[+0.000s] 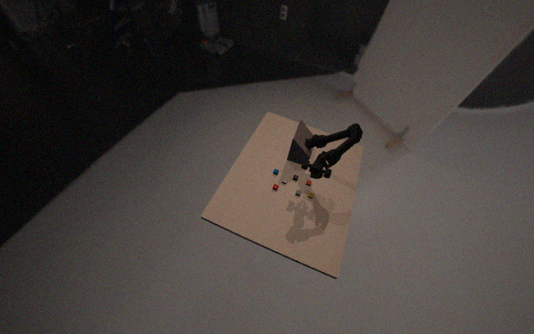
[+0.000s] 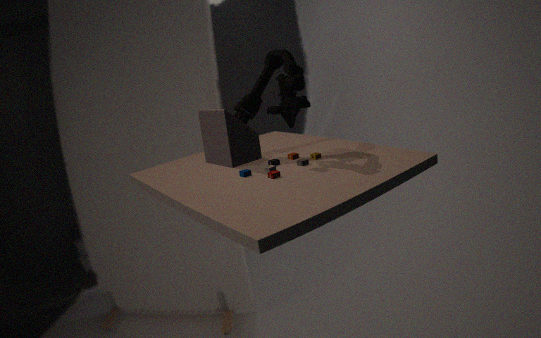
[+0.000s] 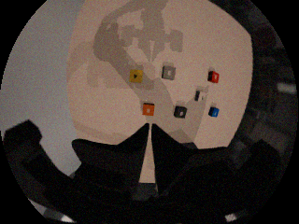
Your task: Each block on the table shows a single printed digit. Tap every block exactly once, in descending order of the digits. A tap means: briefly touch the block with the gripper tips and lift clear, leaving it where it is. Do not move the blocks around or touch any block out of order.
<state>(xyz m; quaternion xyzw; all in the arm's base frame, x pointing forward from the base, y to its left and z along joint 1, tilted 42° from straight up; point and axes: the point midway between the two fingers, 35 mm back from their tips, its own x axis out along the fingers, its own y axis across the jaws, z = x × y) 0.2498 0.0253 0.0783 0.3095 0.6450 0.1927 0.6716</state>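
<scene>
My gripper [image 1: 315,175] [image 2: 291,125] [image 3: 149,126] is shut and empty, high above the table. In the wrist view its tips appear just below the orange block [image 1: 308,182] [image 2: 292,155] [image 3: 148,109]. A black block [image 1: 295,177] [image 2: 273,162] [image 3: 180,112] lies beside the orange one. A yellow block [image 1: 310,195] [image 2: 315,155] [image 3: 135,76] and a grey block [image 1: 297,193] [image 2: 303,162] [image 3: 168,73] lie side by side. A white block [image 1: 284,181] [image 2: 270,168] [image 3: 200,95] lies between the red block [image 1: 275,187] [image 2: 273,174] [image 3: 213,77] and blue block [image 1: 275,171] [image 2: 244,172] [image 3: 213,111]. The digits are too blurred to read.
The pale table [image 1: 240,207] [image 2: 223,196] carries a large grey box-like stand [image 1: 300,152] [image 2: 215,138] beside the arm's base. The arm's shadow falls across part of the table and over some blocks.
</scene>
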